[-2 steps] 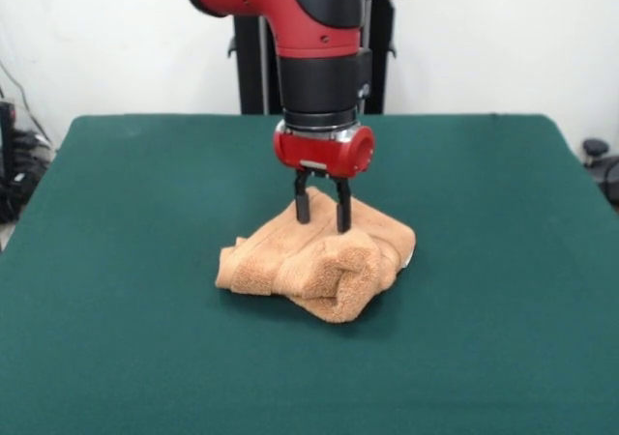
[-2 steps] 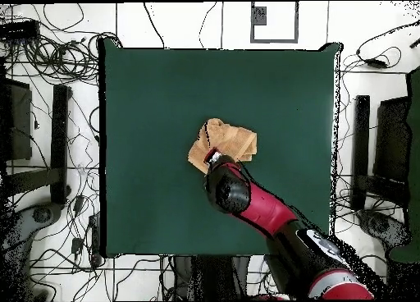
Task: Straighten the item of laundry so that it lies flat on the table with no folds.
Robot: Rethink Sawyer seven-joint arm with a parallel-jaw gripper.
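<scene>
One hand towel (image 1: 319, 261), light orange-tan terry, sits bunched near the middle of the dark green bench (image 1: 116, 338). Not flat: several thick rolled folds along its front edge, a raised hump at the back, a rounded lobe at the front right. A small white tag (image 1: 412, 258) shows at the towel's right edge in the front view.

One arm (image 1: 314, 58), red and black, stands directly over the towel. One pincer (image 1: 323, 213): two black fingers (image 1: 303, 203) point straight down, parted by a wide gap, tips pressed into the top of the towel's hump. No cloth is pinched between them.

Overhead view: the towel (image 2: 230, 141) is a crumpled irregular patch, and the arm (image 2: 262, 208) covers its nearer edge.

No containers on the bench.
</scene>
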